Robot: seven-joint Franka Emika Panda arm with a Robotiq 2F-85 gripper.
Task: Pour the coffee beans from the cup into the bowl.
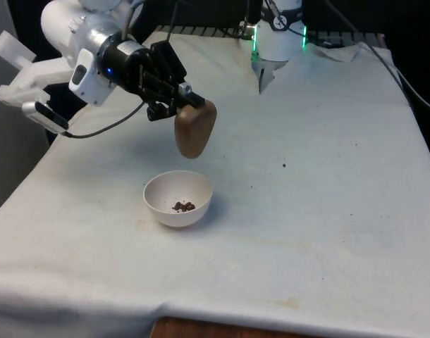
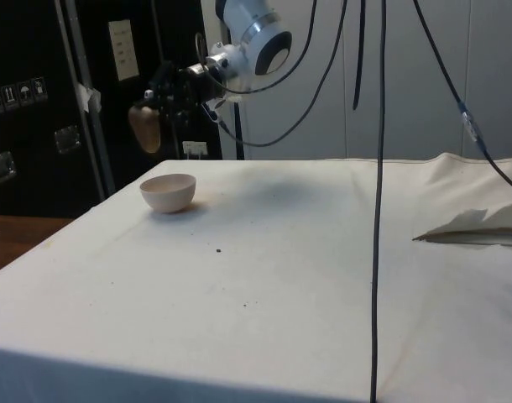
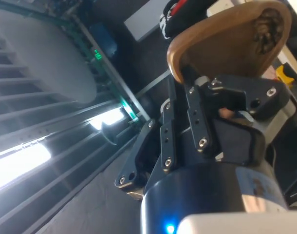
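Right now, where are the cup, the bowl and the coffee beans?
cup (image 1: 194, 132), front view, on its brown side wall.
bowl (image 1: 158, 195), front view, on its white rim.
coffee beans (image 1: 183, 206), front view, on the small pile inside the bowl.

White rounded arm (image 1: 74, 32), black screw-studded gripper (image 1: 180, 95), trailing black cable (image 1: 106, 127).

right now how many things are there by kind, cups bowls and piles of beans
cups: 1, the brown cup held tipped in the gripper above the bowl
bowls: 1, the white bowl on the table cloth
bean piles: 1, the coffee beans lying in the bowl
total: 3
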